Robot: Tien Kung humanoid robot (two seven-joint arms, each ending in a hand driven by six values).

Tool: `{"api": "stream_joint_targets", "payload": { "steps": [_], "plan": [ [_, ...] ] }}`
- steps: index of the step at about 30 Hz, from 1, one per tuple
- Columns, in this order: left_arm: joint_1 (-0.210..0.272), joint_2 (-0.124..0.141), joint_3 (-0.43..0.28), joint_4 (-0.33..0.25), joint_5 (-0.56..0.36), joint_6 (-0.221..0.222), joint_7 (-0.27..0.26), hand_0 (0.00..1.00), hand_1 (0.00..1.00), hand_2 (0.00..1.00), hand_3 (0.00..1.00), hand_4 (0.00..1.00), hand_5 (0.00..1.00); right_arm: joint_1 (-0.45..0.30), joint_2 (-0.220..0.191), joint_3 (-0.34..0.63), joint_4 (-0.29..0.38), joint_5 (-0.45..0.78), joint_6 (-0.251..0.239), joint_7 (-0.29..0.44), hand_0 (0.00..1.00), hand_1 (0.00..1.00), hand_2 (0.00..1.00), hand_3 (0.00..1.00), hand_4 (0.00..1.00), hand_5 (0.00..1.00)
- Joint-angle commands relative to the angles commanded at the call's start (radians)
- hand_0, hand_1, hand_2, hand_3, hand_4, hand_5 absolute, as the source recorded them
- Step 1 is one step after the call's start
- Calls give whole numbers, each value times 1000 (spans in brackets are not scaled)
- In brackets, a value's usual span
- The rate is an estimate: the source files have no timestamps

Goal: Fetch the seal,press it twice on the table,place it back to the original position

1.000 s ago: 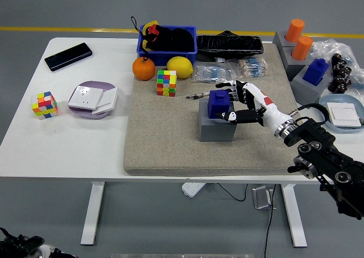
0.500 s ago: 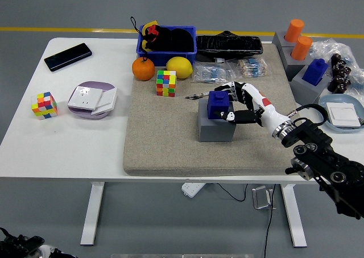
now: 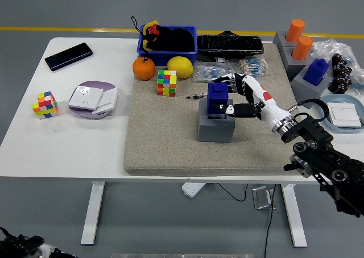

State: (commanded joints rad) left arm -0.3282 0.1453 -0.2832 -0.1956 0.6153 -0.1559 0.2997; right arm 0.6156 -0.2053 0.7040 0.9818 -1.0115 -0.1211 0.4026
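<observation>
A blue seal [image 3: 216, 97] hangs just above its grey holder block [image 3: 216, 128] in the middle of the beige mat [image 3: 165, 150]. My right hand [image 3: 231, 96] reaches in from the right and is shut on the seal, thumb at its near right side and fingers behind it. The seal's base sits a little higher than the block's top, with dark shadow below it. Part of the left arm shows at the bottom left corner.
Behind the block lie a colour cube [image 3: 166, 82], an orange [image 3: 144, 68], a lemon [image 3: 180, 66], a blue bin [image 3: 166, 42] and plastic bags [image 3: 228, 70]. Grey stands with orange cylinders [image 3: 298, 37] and another blue seal [image 3: 314, 71] sit at the right. A phone [image 3: 68, 55], plate [image 3: 92, 98] and second cube [image 3: 45, 104] lie left.
My right hand closed on the blue seal and raised it slightly out of the grey block; the hand moved up and a little left. Other objects stayed put.
</observation>
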Motion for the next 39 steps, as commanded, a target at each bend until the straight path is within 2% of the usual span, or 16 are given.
{"api": "stream_joint_targets", "payload": {
  "steps": [5,10,17,21,25,31,39],
  "plan": [
    [-1,-1,7,0,-8,0,-2,720,691,683,750,676,266,-8,-22,54,60,-36,10,-15,482,354,359,344,622,2],
    [0,0,3,0,-4,0,0,720,691,684,750,676,264,-39,-79,121,114,-82,22,-30,479,355,361,345,625,2],
    [-2,1,0,1,-1,1,1,720,691,682,750,677,265,-112,-150,207,99,-97,28,-39,481,355,362,346,631,2],
    [-4,1,1,1,0,1,1,720,691,684,749,677,266,-151,-172,237,70,-104,27,-36,484,355,362,347,633,2],
    [-4,0,6,1,-6,2,0,720,691,684,749,677,266,-182,-173,246,27,-104,25,-28,484,355,362,347,633,2],
    [-2,-1,4,1,-4,2,-1,720,691,684,749,677,265,-213,-146,225,-56,-79,22,-9,487,356,362,347,634,2],
    [1,-3,12,2,-16,4,-5,720,691,684,749,676,264,-218,-115,183,-130,-51,19,7,488,354,361,346,639,2]
  ]
}}
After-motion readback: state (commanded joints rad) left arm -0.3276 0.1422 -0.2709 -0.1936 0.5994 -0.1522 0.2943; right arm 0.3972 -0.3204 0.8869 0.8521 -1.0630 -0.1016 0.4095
